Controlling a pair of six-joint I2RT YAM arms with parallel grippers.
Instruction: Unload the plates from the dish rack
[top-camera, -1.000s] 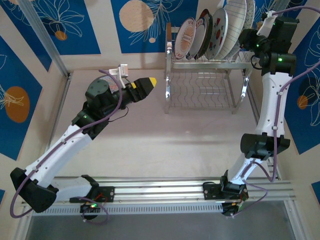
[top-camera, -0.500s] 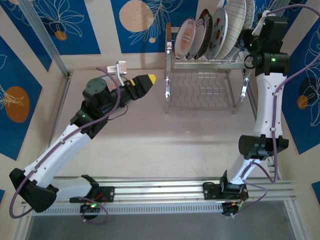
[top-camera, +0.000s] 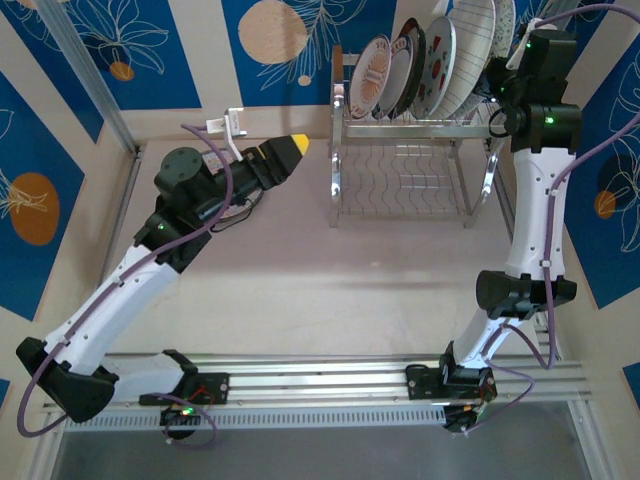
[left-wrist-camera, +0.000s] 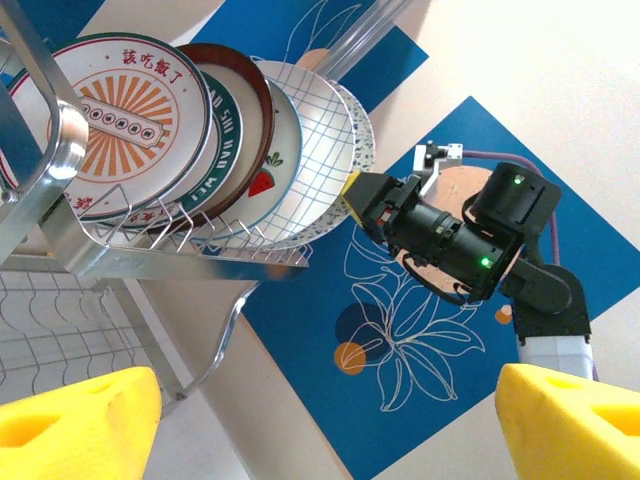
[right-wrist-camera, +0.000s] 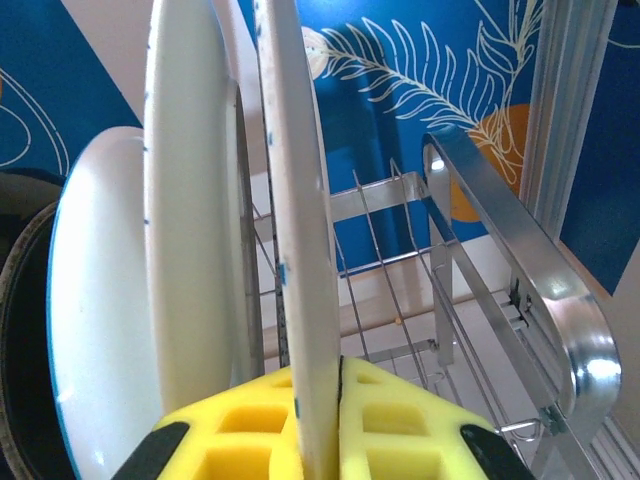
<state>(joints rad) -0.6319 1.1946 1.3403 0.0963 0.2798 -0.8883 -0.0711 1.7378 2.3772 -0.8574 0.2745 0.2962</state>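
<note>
The right gripper (right-wrist-camera: 320, 425) is clamped shut on the rim of a pale blue-flecked round plate (right-wrist-camera: 300, 200), upright at the right end of the shiny chrome wire dish rack (top-camera: 337, 190). Held by so little edge, it could pivot, slip, or scrape the cream plate (right-wrist-camera: 190, 250) just beside it. The upper tier (top-camera: 410, 124) holds about six plates (top-camera: 378, 75) on edge. The left gripper (top-camera: 283, 152) hangs open above the beige surface (top-camera: 300, 260).
</note>
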